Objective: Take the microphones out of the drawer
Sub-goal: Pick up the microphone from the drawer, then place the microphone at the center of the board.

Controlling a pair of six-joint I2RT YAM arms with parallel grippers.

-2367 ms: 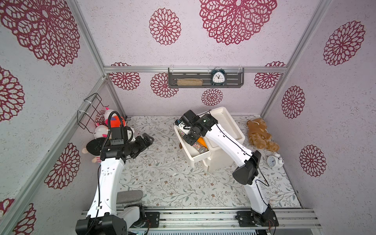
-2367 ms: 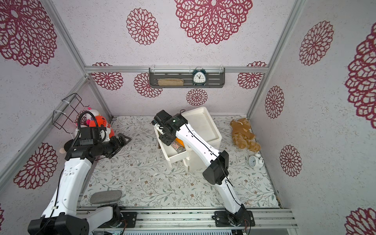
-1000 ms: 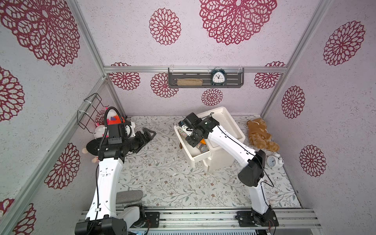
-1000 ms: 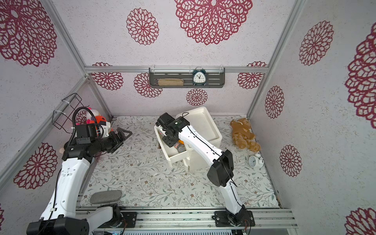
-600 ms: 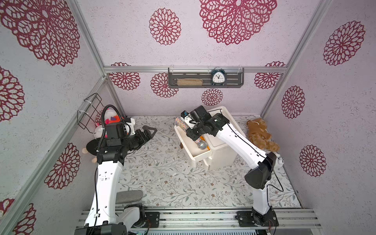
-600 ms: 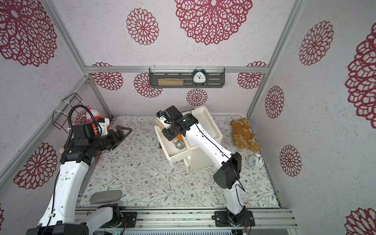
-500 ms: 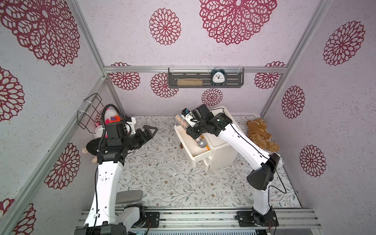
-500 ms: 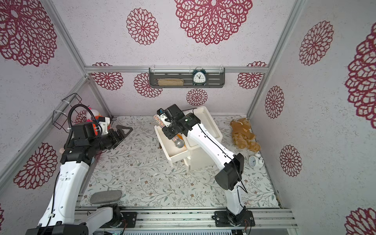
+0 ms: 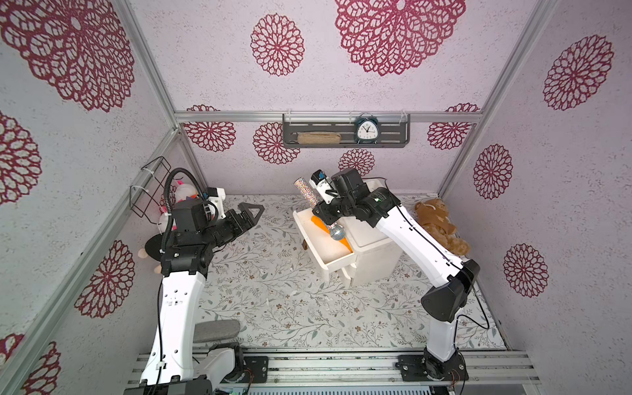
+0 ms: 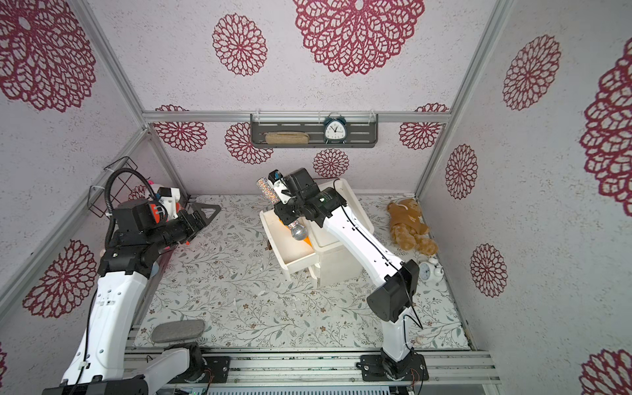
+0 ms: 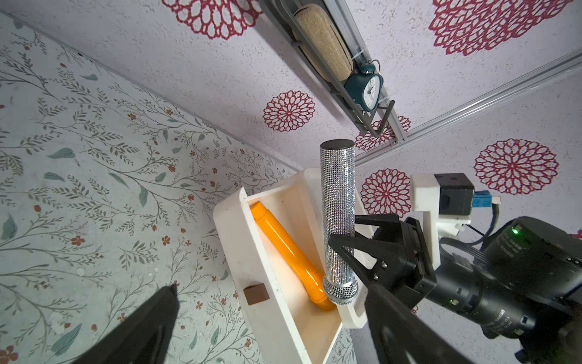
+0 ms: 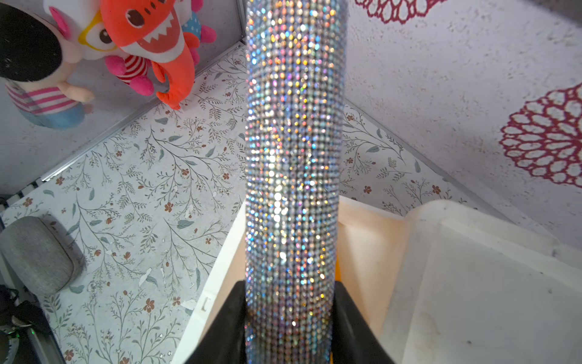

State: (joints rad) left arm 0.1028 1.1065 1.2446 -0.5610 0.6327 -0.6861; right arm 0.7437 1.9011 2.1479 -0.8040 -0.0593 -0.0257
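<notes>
The right pincer (image 9: pixel 324 214) is clamping the glittery microphone (image 9: pixel 306 193) low on its handle, holding it tilted, mesh head down over the open drawer (image 9: pixel 337 260). The lift-out is looking nearly done; carrying it clear to the worktop (image 9: pixel 273 290) is what's left. The left pincer (image 9: pixel 251 211) is hanging wide, well apart.

Left arm raised, left side; left black gripper (image 9: pixel 252 212) fingers spread wide, empty. Right arm reaching far-centre; right black gripper (image 9: pixel 324 214) fingers clamped on glittery silver microphone (image 9: pixel 306 192).

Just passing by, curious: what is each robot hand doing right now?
Left gripper: open, empty.
Right gripper: shut on the glittery microphone.
</notes>
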